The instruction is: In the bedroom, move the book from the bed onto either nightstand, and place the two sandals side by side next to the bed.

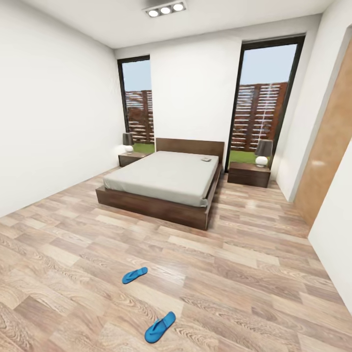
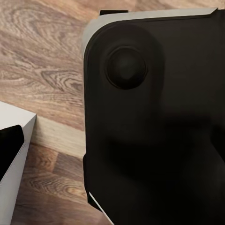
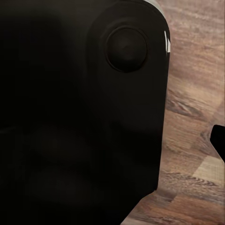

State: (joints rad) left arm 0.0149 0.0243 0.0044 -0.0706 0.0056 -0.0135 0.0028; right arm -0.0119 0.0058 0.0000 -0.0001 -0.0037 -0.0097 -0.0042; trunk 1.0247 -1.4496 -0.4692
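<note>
The floor (image 1: 234,274) is grained wood plank; the bed (image 1: 161,205) dark wood, its mattress (image 1: 166,176) matt grey; the sandals (image 1: 134,275) smooth blue.

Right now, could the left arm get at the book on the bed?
Probably not. The book lies near the headboard across the room, with open floor and both sandals between.

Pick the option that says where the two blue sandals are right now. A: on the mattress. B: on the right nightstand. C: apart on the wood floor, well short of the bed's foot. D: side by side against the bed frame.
C: in the head view one sandal and the other sandal lie apart on the floor, well short of the bed.
</note>
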